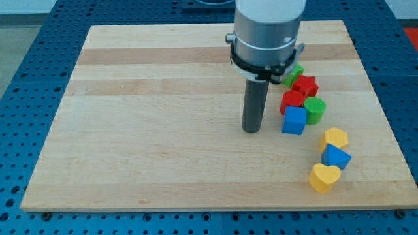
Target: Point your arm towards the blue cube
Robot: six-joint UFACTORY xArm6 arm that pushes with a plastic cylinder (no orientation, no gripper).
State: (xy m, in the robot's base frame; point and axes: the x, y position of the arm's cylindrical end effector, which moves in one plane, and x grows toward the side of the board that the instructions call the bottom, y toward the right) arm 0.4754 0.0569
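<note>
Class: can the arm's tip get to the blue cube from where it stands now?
Probably yes. My tip stands just to the view's left of the blue cube, with only bare board between them; the other blocks lie beyond it.

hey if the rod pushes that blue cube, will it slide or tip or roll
The blue cube would probably slide: flat faces, squat shape, smooth wooden board. My tip is at its left; the red block and green block touch it, so they'd likely shift too.

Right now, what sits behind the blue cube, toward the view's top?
A red block touches the blue cube there, a green block alongside. My tip stands left of the cube.
</note>
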